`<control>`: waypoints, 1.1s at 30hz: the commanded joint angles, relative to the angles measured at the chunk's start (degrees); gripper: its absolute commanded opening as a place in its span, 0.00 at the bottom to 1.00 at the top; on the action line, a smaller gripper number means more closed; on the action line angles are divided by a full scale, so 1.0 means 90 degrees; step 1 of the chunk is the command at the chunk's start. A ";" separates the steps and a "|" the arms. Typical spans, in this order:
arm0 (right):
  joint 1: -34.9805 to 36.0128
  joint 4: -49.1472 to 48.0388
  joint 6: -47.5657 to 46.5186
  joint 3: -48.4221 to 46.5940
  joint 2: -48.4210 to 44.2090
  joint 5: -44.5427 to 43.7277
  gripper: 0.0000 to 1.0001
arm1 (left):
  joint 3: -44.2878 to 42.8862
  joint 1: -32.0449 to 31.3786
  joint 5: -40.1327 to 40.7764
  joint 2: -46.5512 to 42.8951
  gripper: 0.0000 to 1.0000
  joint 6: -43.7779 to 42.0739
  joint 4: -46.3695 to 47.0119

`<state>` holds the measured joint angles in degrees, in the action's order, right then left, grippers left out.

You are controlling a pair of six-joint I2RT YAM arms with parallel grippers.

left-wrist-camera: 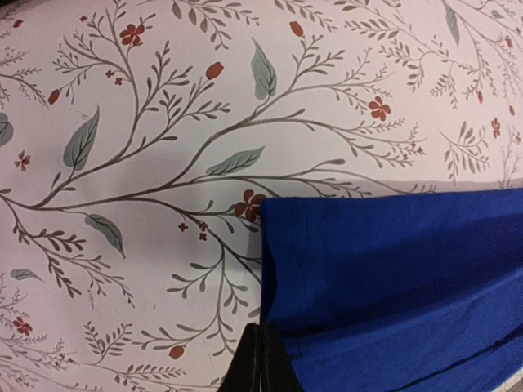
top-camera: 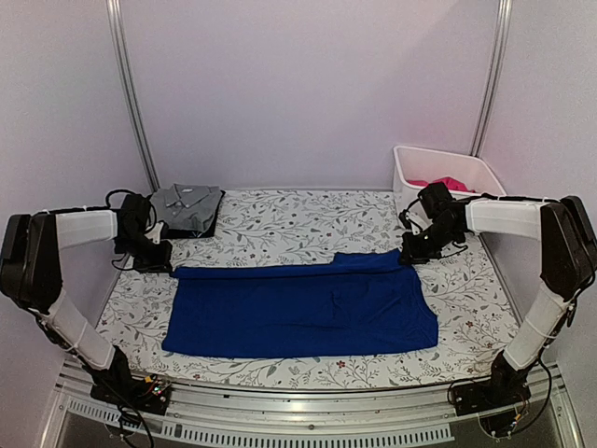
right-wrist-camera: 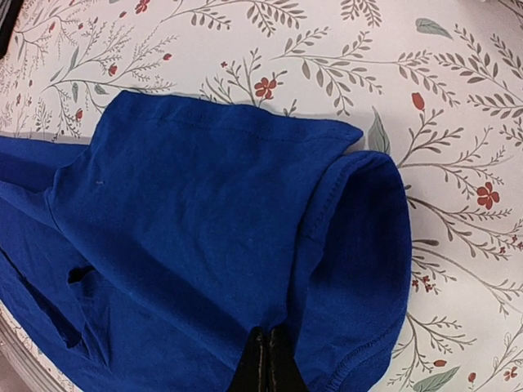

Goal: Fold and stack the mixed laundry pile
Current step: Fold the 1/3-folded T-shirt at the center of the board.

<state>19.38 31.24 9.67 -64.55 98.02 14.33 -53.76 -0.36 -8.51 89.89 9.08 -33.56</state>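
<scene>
While grey shirt [top-camera: 187, 207] lies folded at ten o'clock: blue garment [top-camera: 298, 308], centre, apparently mid-fold, far corners pinched by left gripper [left-wrist-camera: 260, 333] and right gripper [right-wrist-camera: 265, 335], both closed; pink garment [top-camera: 446, 183] untouched in bin [top-camera: 471, 166], two o'clock.

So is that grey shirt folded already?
Folded: the grey shirt lies as a compact rectangle, collar showing, far left.

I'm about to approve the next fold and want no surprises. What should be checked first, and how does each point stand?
1. Left gripper shut on blue garment: ok, though only at its edge.
2. Right gripper shut on it: ok.
3. Garment lying flat: not ok, hem rolled over at the right corner.
4. Grey shirt apart from it: ok.
5. Pink garment inside bin: ok.
</scene>
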 commanded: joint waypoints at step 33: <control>0.0020 0.0781 0.0296 0.0074 -0.0771 0.0177 0.00 | -0.0704 -0.0146 0.0273 -0.0209 0.00 -0.0025 -0.0936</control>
<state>19.49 35.55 12.62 -62.39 92.77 17.04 -58.28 -1.23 -7.84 90.00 9.85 -39.94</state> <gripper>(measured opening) 0.004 0.003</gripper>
